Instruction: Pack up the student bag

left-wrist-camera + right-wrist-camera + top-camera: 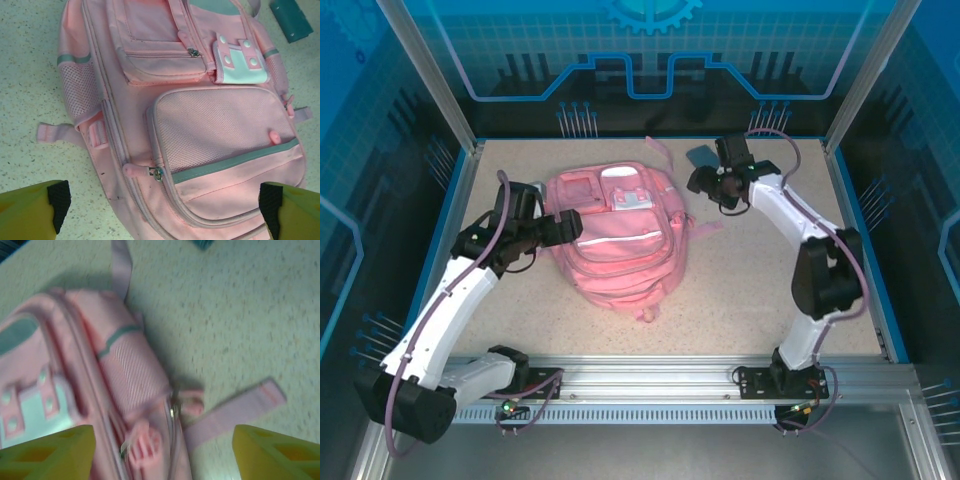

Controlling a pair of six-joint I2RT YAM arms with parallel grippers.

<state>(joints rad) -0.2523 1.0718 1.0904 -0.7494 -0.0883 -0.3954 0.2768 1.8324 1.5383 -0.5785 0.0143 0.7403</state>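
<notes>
Pink student bag [620,250], white snap-studded patch [241,71]

A speckled beige worktop [740,290], edged in blue, is seen carrying the student bag [617,230], which is laid flat near the middle with its front pockets turned upward. A flat dark teal book [700,157] is laid on the bare surface just beyond the bag's far right corner, apart from it. A long pink strap [235,412] is spread on the surface out from the bag's right side, and a short pink strap [52,132] is laid at its left side.
</notes>
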